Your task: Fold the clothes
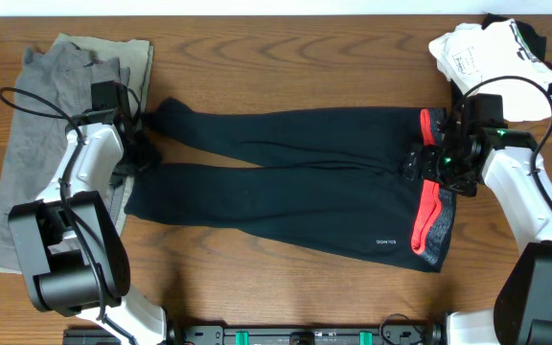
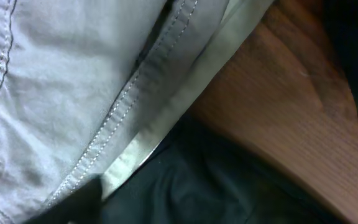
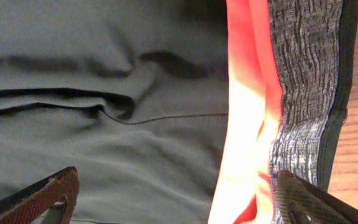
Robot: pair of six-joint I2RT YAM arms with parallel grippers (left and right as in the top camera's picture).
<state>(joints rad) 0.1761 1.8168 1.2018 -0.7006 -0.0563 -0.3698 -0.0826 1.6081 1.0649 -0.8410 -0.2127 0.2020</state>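
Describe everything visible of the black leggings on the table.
The leggings are black, stretchy-looking fabric, lying flat and stretched out on the wooden table, legs slightly parted, lightly wrinkled. The waistband at the right is coral-red and heather-grey, with a small white logo nearby. The open right gripper is over the waistband; the left gripper is at the ankles.

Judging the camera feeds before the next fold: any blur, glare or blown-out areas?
Overhead: sharp, evenly lit; the white garment looks nearly washed out. Left wrist: very close, soft focus on the grey fabric. Right wrist: the coral waistband is overexposed lower down.
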